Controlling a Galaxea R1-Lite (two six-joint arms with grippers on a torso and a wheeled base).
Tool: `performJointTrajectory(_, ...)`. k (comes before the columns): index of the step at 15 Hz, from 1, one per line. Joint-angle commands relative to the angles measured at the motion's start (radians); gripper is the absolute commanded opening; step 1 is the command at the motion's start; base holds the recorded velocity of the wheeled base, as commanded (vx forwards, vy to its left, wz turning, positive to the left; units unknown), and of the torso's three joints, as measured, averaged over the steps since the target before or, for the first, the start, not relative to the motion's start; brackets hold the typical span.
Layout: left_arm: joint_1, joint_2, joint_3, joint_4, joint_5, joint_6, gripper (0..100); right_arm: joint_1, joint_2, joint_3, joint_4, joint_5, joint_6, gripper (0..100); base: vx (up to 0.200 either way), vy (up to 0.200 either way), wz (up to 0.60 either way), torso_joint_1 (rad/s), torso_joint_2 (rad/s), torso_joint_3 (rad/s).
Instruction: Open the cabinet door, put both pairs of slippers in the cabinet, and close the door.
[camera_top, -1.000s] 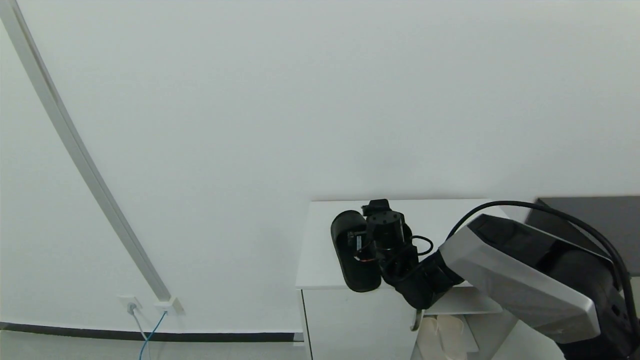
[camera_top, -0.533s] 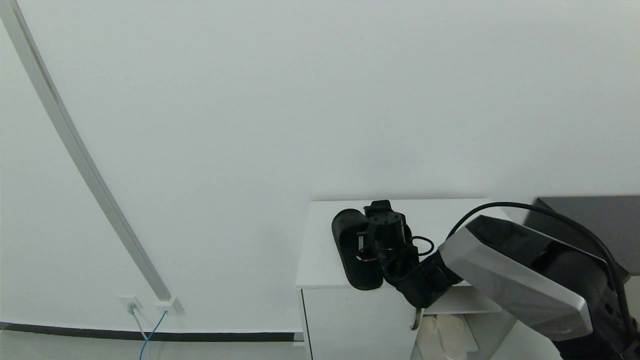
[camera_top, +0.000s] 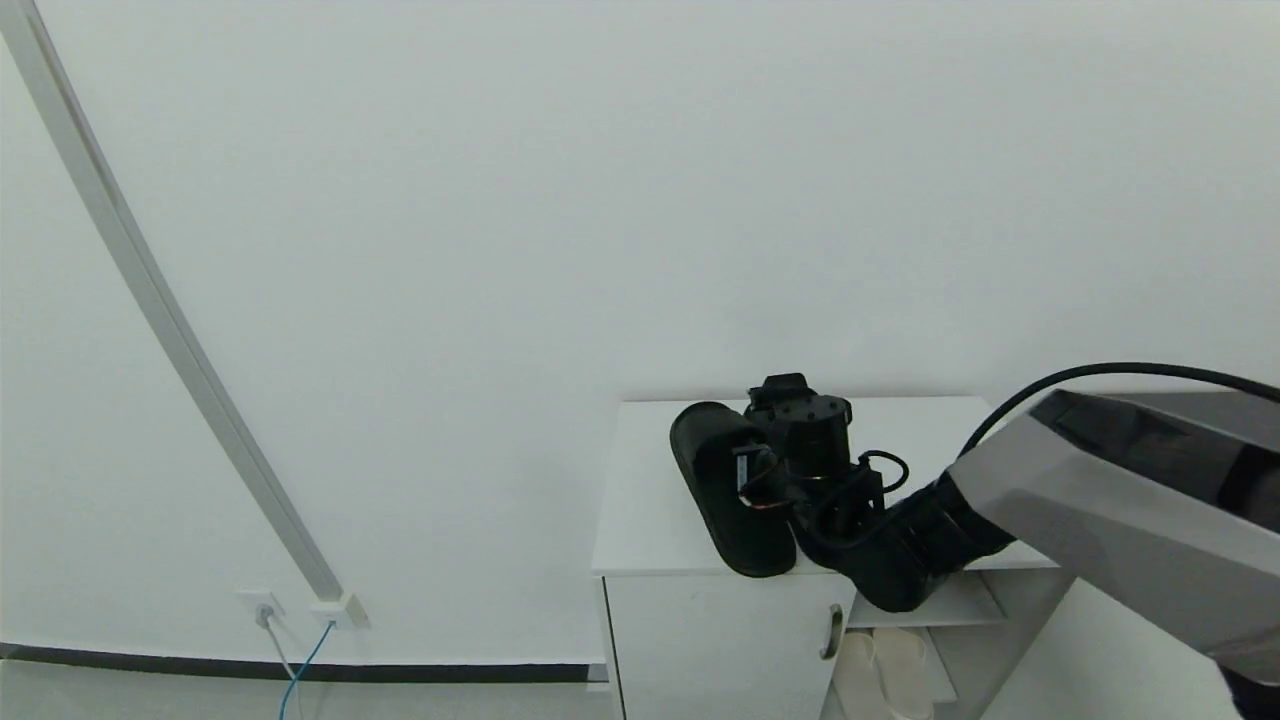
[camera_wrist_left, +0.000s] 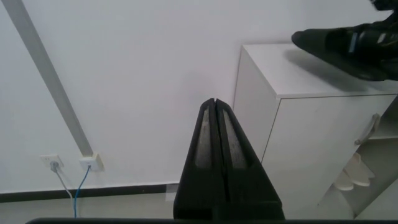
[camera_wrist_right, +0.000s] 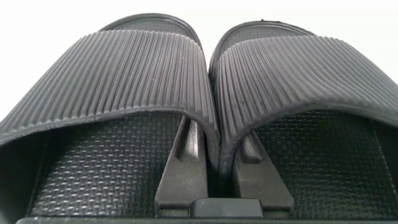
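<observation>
Pinching black slippers (camera_wrist_right: 124, 81) by inner strap edges in right gripper (camera_wrist_right: 217, 140), risks dropping one onto cabinet top (camera_top: 640, 520) beneath.

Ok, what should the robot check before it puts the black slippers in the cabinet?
1. Right gripper shut on both black slippers: ok.
2. Cabinet open on its right side: ok.
3. White slippers already inside: ok.
4. Free shelf space for the black slippers: cannot tell, the arm hides part of it.
5. Left gripper shut and clear of the opening: ok.
</observation>
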Motion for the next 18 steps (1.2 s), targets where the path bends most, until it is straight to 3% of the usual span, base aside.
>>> performJointTrajectory(1, 0.000, 0.001, 0.001, 0.000, 0.000, 0.000, 0, 0.033, -0.235, 0.199, 0.000, 0.078, -0.007, 0, 0.000, 0.000, 0.00, 0.000, 0.00, 0.000)
performJointTrajectory(7, 0.000, 0.001, -0.001, 0.000, -0.001, 0.001, 0, 0.102, -0.500, 0.504, -0.003, 0.285, -0.003, 0, 0.000, 0.000, 0.00, 0.000, 0.00, 0.000)
performJointTrajectory(10, 0.000, 0.001, 0.001, 0.000, -0.001, 0.003, 0, 0.100, -0.520, 0.555, -0.029, 0.342, -0.103, 0, 0.000, 0.000, 0.00, 0.000, 0.00, 0.000)
performJointTrajectory(13, 0.000, 0.001, -0.001, 0.000, -0.001, 0.003, 0, 0.097, -0.497, 0.642, -0.215, 0.374, -0.198, 0, 0.000, 0.000, 0.00, 0.000, 0.00, 0.000)
performJointTrajectory(18, 0.000, 0.001, -0.001, 0.000, -0.001, 0.003, 0, 0.091, -0.503, 0.661, -0.226, 0.404, -0.209, 0, 0.000, 0.000, 0.00, 0.000, 0.00, 0.000)
